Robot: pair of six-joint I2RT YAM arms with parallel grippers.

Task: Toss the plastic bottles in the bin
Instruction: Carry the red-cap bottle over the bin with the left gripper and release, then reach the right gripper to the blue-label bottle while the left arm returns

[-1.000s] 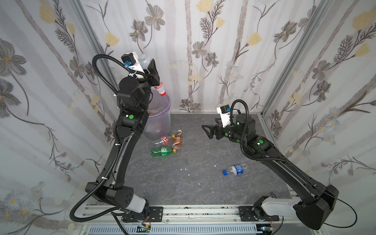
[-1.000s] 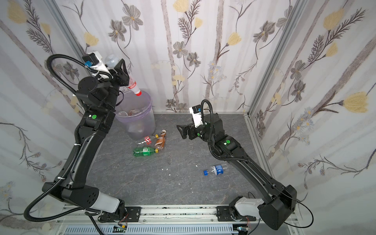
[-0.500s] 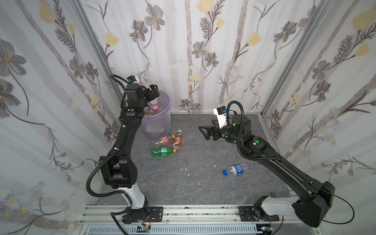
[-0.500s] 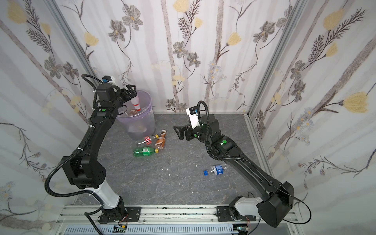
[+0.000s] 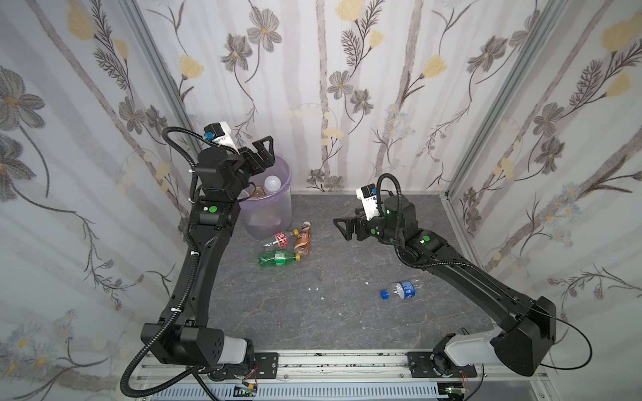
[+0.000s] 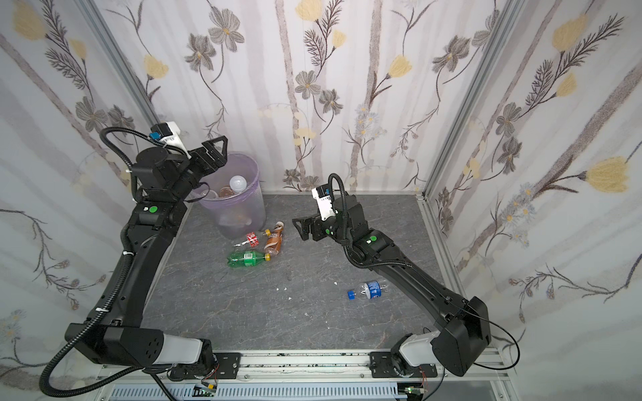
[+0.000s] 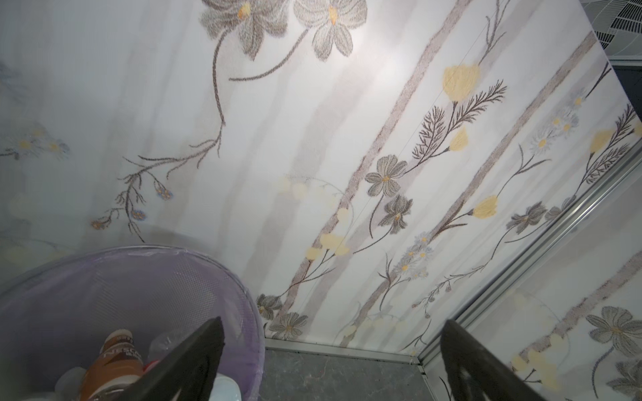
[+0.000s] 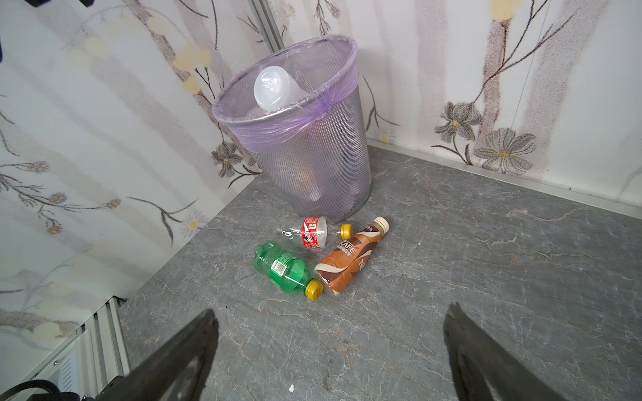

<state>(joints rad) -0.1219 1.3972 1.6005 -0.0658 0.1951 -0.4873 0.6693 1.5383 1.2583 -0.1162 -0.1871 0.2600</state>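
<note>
Grey stone-look tabletop (image 5: pixel 312 312), floral-papered walls (image 5: pixel 347 86) on three sides. Round mesh wastebasket with lilac bag liner (image 5: pixel 279 211) sits in the far-left corner. Inside it, a frosted white plastic bottle (image 5: pixel 272 183) lies on top, rounded end up, with a brown coffee-label bottle (image 7: pixel 116 361) beside it. More sit underneath, count unclear.

Left gripper (image 5: pixel 265 152) hangs over the wastebasket's left rim, jaws spread wide, nothing between them. Right gripper (image 5: pixel 342 229) is above the tabletop, mid-far, pointed left at the wastebasket, jaws also spread and empty.

Four bottles lie on the tabletop. Three are clustered just near-side of the wastebasket:
- green plastic bottle with yellow cap (image 5: pixel 278 258)
- second brown coffee bottle with cream cap (image 5: pixel 303 237), its base right at the green one's cap
- crushed clear bottle with red label (image 5: pixel 280 239)

The clear bottle with blue label and blue cap (image 5: pixel 403 290) lies alone, well to the right, near the right arm (image 5: pixel 469 277).
</note>
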